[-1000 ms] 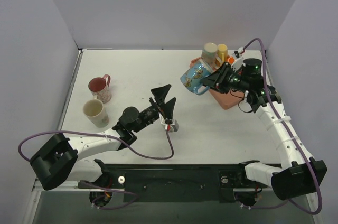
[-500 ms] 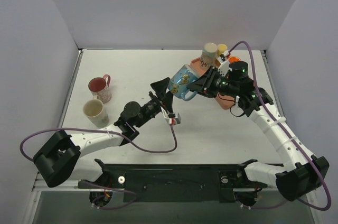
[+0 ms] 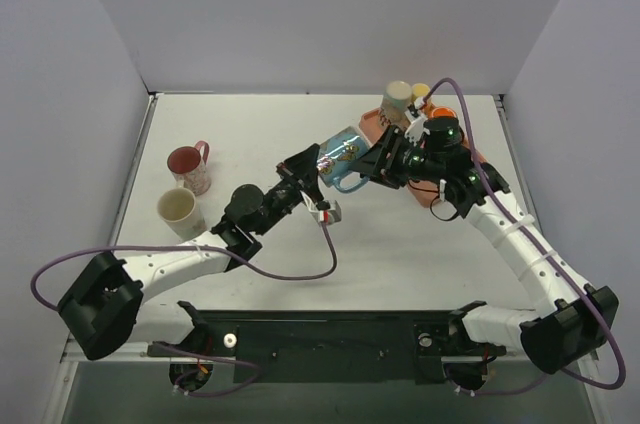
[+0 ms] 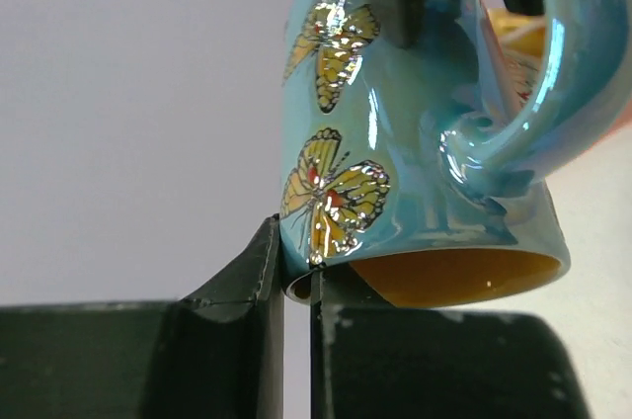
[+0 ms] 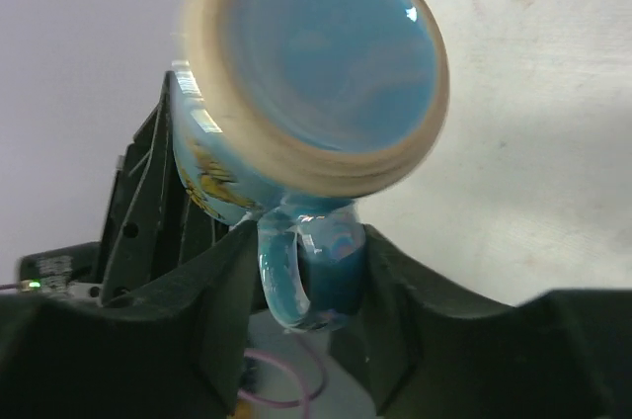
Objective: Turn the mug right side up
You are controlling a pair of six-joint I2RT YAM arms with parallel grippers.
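Mug (image 3: 342, 156), blue glaze with yellow butterflies, is hanging in the air over the middle of the table (image 3: 420, 254), between both arms. It is lying tilted, nearly on its side. In the top view its mouth is pointing down-left toward the left gripper (image 3: 308, 170) and its base is facing up-right toward the right gripper (image 3: 378, 162). On the right wrist camera I am looking straight at the blue base. The two fingers (image 5: 212, 281) are opening on either side of the handle (image 5: 306, 276), so I am logging the right gripper as letting go of the handle. On the left wrist camera the mustard-yellow inside of the mouth is showing just above the fingers. One finger (image 4: 237, 310) is sitting outside the wall and the other on the mouth side. The rim is filling the narrow slot between them, so I am reading the left gripper as pinched onto the rim. On the left side of the table a red mug (image 3: 189, 166) and a cream mug (image 3: 179, 212) are standing upright, just beside each other. Behind the right arm a salmon-coloured holder (image 3: 372, 125) is carrying a cream cup (image 3: 398, 96) and a yellow cup (image 3: 421, 94).
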